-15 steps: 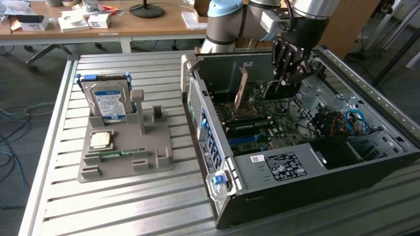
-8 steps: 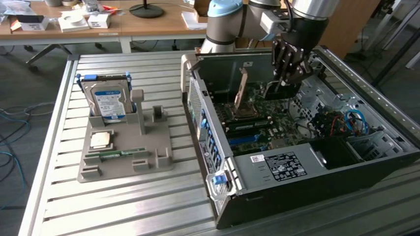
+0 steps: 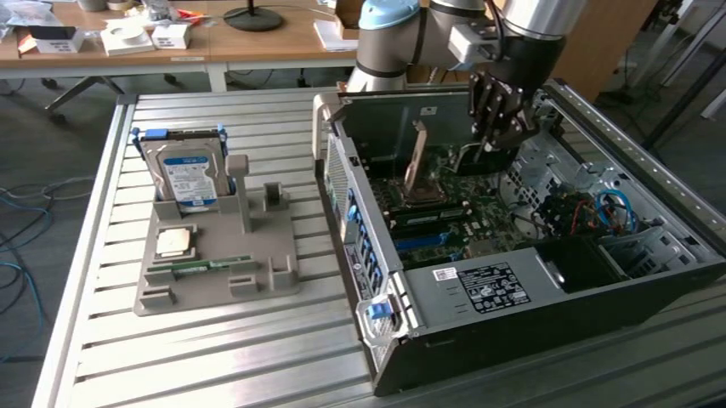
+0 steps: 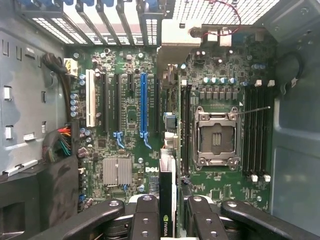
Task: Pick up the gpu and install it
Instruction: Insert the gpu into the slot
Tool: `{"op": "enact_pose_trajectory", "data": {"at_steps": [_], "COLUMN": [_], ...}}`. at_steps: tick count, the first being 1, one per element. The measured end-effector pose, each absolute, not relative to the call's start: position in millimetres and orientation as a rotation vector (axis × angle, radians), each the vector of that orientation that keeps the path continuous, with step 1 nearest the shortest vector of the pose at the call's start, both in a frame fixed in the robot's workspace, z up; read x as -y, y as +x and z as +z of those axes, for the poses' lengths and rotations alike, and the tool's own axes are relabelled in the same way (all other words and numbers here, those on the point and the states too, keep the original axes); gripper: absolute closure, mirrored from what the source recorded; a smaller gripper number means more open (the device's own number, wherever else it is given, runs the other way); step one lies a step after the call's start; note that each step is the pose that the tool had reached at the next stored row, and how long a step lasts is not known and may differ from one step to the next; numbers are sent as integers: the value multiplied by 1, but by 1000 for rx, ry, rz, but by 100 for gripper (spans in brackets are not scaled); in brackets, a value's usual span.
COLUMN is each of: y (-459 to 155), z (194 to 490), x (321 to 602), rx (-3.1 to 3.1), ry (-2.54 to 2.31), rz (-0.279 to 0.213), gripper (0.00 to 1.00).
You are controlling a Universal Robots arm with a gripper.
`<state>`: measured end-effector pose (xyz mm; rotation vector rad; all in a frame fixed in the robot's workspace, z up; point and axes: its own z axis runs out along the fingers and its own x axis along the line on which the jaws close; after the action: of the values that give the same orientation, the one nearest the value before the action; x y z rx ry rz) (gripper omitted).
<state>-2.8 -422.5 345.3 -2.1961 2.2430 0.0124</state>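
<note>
My gripper [image 3: 496, 146] reaches down into the open computer case [image 3: 477, 293], above the motherboard. It is shut on the gpu [image 3: 485, 161], a dark card hanging just under the fingertips. In the wrist view the gpu [image 4: 167, 185] is seen edge-on between the black fingers [image 4: 145, 217], with a green-logo label near my gripper [image 4: 172, 222]. The card stands upright over the board, between the long blue slot [image 4: 144, 107] and the empty processor socket [image 4: 214, 137]. Whether its lower edge touches a slot is hidden.
A grey fixture [image 3: 216, 272] on the slatted table at the exterior view's left holds a silver hard drive [image 3: 187, 174], a processor chip [image 3: 172, 242] and a green memory stick [image 3: 204, 266]. Case walls, cables [image 4: 62, 145] and a heatsink [image 4: 117, 171] surround the card.
</note>
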Motion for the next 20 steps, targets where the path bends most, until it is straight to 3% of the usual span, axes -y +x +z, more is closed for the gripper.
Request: {"op": "enact_pose_trajectory", "data": {"at_steps": [20], "y": [-5], "z": [335], "x": [423], "rx": [-2243], "ry": [-2196], "rz": [13], "gripper": [73]}}
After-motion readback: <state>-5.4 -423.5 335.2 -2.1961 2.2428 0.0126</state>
